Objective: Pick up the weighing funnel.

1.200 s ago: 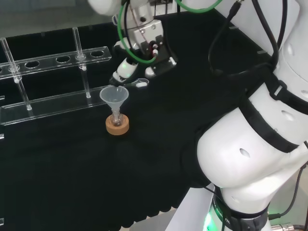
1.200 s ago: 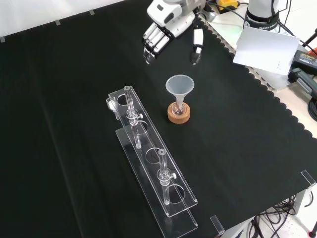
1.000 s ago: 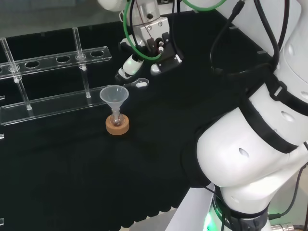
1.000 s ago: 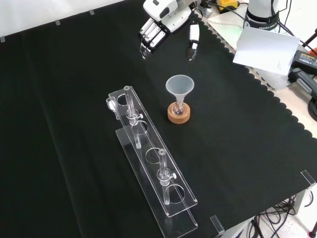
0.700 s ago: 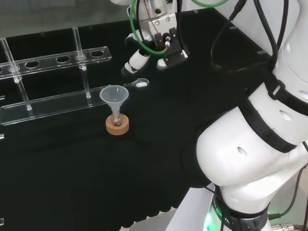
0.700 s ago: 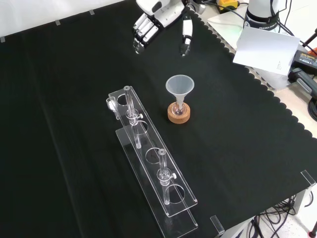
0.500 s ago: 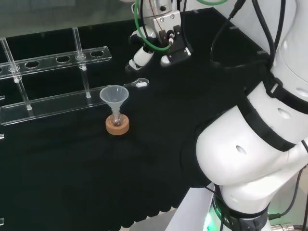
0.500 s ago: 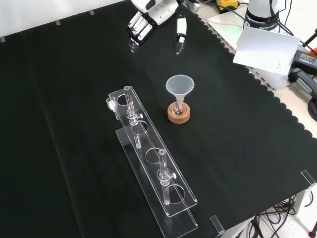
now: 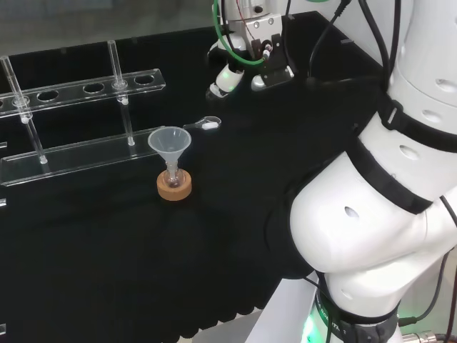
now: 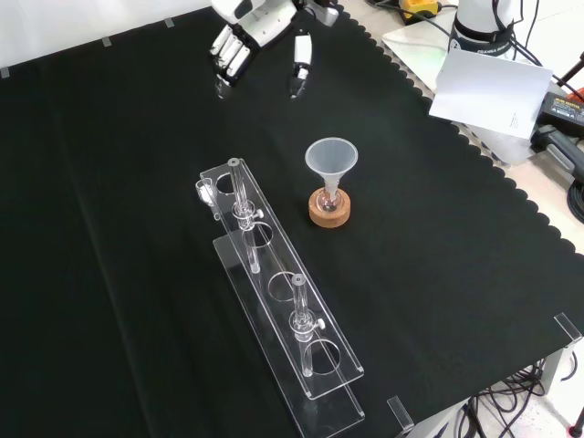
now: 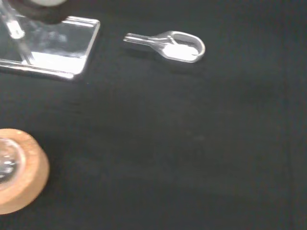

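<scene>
The weighing funnel [image 9: 206, 123], a small clear scoop with a short stem, lies flat on the black cloth. In the wrist view the weighing funnel [image 11: 171, 45] has a little white stuff in its bowl, and nothing touches it. In the head view the hand [image 9: 246, 53] hangs above the cloth, up and to the right of the piece and well apart from it. Its fingers are relaxed and spread from the thumb, and they hold nothing. In the front view the hand [image 10: 254, 26] sits at the top edge, fingers pointing down.
The big funnel [image 9: 169, 143] stands in a small flask on a cork ring [image 9: 174, 187], near the weighing funnel. A long clear tube rack [image 9: 80, 91] runs along the left in the head view; the rack [image 10: 274, 292] sits mid-cloth in the front view. The cloth's scalloped edge [image 10: 511, 201] is at the right.
The hand has moved closer to the weighing funnel, rightwards in the head view and up and left in the front view. The weighing funnel stays on the cloth where it was.
</scene>
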Available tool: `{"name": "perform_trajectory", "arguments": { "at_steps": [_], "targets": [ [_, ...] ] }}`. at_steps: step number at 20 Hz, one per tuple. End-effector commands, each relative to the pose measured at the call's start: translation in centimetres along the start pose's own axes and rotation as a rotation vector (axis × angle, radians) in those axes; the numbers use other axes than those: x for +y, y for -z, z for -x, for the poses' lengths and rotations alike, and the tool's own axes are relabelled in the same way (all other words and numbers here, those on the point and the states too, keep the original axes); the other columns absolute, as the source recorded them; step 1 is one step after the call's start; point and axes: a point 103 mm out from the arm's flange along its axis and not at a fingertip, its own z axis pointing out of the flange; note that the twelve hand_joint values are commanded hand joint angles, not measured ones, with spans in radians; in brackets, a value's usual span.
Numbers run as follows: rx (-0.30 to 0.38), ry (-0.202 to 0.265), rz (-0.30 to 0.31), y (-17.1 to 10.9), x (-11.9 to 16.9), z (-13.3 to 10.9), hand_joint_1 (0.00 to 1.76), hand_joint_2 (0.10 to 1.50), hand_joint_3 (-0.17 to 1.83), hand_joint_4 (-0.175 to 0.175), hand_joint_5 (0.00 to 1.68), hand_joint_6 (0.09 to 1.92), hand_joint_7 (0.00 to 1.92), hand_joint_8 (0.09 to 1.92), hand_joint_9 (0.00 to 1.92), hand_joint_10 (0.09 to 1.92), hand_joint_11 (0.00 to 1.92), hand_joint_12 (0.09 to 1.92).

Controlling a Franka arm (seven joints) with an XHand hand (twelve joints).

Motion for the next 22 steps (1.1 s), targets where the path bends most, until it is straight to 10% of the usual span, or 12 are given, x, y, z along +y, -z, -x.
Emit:
{"name": "perform_trajectory", "arguments": {
  "at_steps": [1,22],
  "targets": [
    [0.018,0.014,0.006,-1.7,5.1,2.3,0.78,0.69,0.36,-0.037,0.41,0.09,0.29,0.69,0.49,0.63,0.32,1.34],
    [-0.067,0.016,-0.087,-7.8,12.7,-1.2,0.85,0.61,0.52,-0.027,0.53,0.09,0.34,0.68,0.56,0.59,0.40,1.30]
  ]
}}
